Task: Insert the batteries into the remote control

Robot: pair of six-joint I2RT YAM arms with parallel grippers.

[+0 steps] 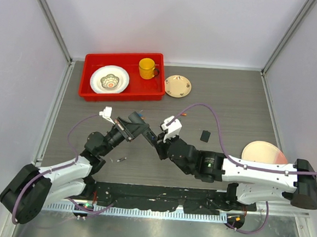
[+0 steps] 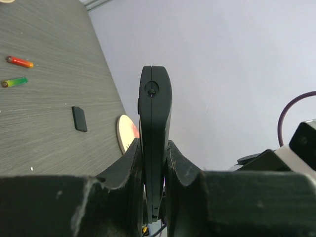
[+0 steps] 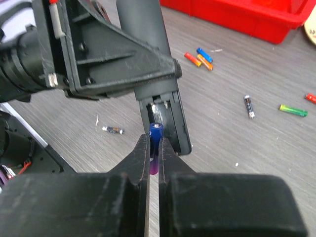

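Right fingers (image 3: pixel 139 168) pinch a purple-blue battery (image 3: pixel 155 133) upright, its tip at the open bay of the remote control (image 3: pixel 181 131). Left fingers (image 2: pixel 129 170) clamp the remote on edge above the counter (image 2: pixel 44 123); I judge this presents the bay for insertion.

Tray (image 1: pixel 125 55) back-left on surface (image 1: pixel 231 99): dish (image 1: pixel 110 79) left, cup (image 1: pixel 147 68) right inside it. Saucer (image 1: pixel 178 86) just right of tray. Remote control (image 1: pixel 139 125) centre, raised off surface. Back cover (image 1: pixel 205 136) right of it; big plate (image 1: pixel 264 153) further right, at surface edge. Lone battery (image 1: pixel 121 159) front-left of remote control.
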